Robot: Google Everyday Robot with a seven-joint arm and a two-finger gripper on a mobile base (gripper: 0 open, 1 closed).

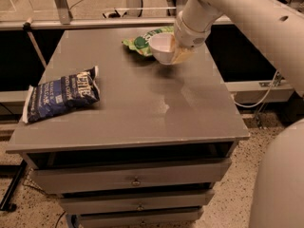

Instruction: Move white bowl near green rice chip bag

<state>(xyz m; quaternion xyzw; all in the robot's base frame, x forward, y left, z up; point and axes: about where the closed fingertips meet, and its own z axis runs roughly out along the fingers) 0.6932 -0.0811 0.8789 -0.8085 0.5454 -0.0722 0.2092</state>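
Just one white bowl (pixel 160 46) — gripper (pixel 178 55) clasping rim.

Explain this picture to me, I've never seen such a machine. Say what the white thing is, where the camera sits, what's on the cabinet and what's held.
The thick white tube is a robot arm, reaching in from the upper right. The one picture looks down on a grey cabinet top from its drawer side; the camera's mounting isn't known. The gripper at the arm's end, near the far edge, grips a tilted white bowl by its rim. Just behind the bowl lies a green rice chip bag. A dark blue bag lies at the left.
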